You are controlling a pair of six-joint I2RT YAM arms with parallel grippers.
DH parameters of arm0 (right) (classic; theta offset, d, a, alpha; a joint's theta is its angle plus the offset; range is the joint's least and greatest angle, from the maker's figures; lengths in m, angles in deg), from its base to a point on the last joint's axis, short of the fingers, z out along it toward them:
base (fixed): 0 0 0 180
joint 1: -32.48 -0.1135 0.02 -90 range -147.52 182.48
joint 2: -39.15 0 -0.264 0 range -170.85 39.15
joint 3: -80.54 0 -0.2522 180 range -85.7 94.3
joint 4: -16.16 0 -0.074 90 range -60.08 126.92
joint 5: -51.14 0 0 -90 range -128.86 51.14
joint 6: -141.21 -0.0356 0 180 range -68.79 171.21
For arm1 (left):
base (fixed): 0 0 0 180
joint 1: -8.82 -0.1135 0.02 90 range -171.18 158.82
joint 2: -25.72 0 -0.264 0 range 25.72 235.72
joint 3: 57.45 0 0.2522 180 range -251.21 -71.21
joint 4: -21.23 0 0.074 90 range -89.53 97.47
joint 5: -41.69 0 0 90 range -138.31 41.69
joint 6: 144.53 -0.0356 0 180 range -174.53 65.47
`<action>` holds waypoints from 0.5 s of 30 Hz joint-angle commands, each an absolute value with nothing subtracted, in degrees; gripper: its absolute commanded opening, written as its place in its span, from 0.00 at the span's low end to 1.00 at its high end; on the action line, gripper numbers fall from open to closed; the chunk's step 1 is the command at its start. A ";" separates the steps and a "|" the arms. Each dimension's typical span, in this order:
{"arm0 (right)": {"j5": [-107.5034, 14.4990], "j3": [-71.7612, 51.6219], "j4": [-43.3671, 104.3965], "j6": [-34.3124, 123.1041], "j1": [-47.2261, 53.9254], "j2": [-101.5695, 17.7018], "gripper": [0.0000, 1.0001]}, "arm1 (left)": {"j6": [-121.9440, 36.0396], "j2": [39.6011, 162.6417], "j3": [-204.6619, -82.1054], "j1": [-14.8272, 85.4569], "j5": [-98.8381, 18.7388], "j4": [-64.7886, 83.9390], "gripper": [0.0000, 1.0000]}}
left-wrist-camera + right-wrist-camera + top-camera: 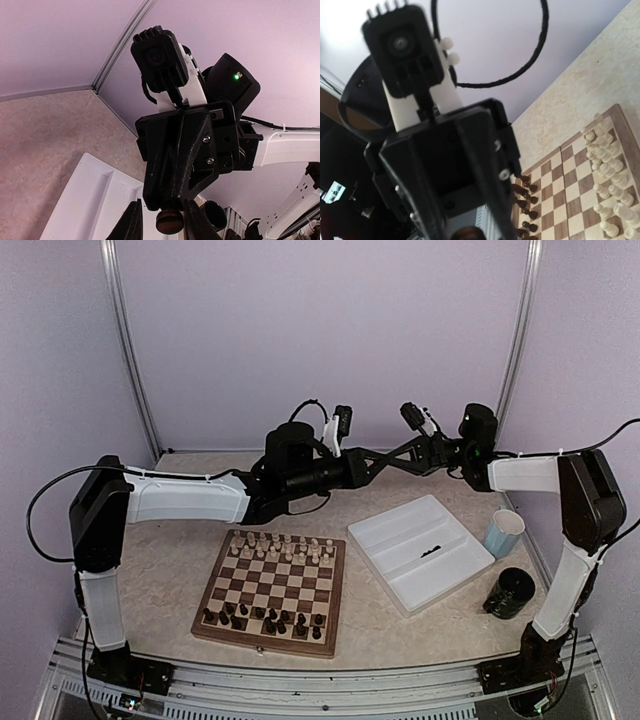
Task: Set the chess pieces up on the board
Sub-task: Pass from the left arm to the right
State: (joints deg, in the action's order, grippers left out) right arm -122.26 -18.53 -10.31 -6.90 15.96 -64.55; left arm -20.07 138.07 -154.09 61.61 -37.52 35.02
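While both arms are meeting tip to tip above the far edge of the table (170, 570), the right gripper (172, 200) is pinching a dark chess piece (170, 221), jaws closed on it. The left gripper (352, 466) is flanking it loosely, a gap showing beside one of its fingers (131, 226). The piece is lying horizontally, base toward the left wrist. The board (272, 585) is lying below, nearer the near edge, so the piece probably needs tipping upright.

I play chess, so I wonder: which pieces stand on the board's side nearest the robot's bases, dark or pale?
The dark pieces: they line the near edge of the board. The pale pieces stand along its far edge.
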 commanded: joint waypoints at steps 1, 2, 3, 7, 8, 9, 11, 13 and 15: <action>-123.45 -17.96 -8.89 -4.02 15.25 -62.98 0.08 | -20.36 138.01 -153.70 61.20 -39.15 35.02 0.32; -123.49 -17.32 -7.37 -2.43 15.28 -62.98 0.08 | -20.73 137.34 -153.45 61.14 -39.21 34.46 0.34; -123.50 -16.40 -4.67 -0.26 15.33 -62.98 0.07 | -21.39 136.77 -153.16 61.11 -39.48 33.35 0.36; -121.03 -9.22 16.62 17.81 15.51 -63.23 0.06 | -24.51 130.85 -149.10 60.91 -43.73 27.49 0.42; -119.36 -5.46 24.50 24.32 15.51 -63.51 0.06 | -24.91 129.45 -148.03 60.73 -45.45 25.15 0.43; -117.47 -2.78 31.77 30.23 15.44 -63.85 0.06 | -24.99 127.07 -146.81 60.35 -47.42 22.58 0.44; -113.22 2.92 44.95 40.37 14.95 -64.54 0.06 | -24.01 123.88 -144.57 59.25 -53.15 15.99 0.45; -109.01 7.84 52.16 47.87 14.19 -65.31 0.06 | -21.87 120.69 -142.48 57.32 -56.78 8.80 0.45; -104.94 11.79 57.03 54.29 12.94 -65.93 0.06 | -19.79 118.41 -140.03 54.44 -59.10 2.06 0.45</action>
State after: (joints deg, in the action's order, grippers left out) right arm -114.06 5.45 35.96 33.32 15.33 -64.82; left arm -22.39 123.43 -143.42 58.94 -49.98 17.45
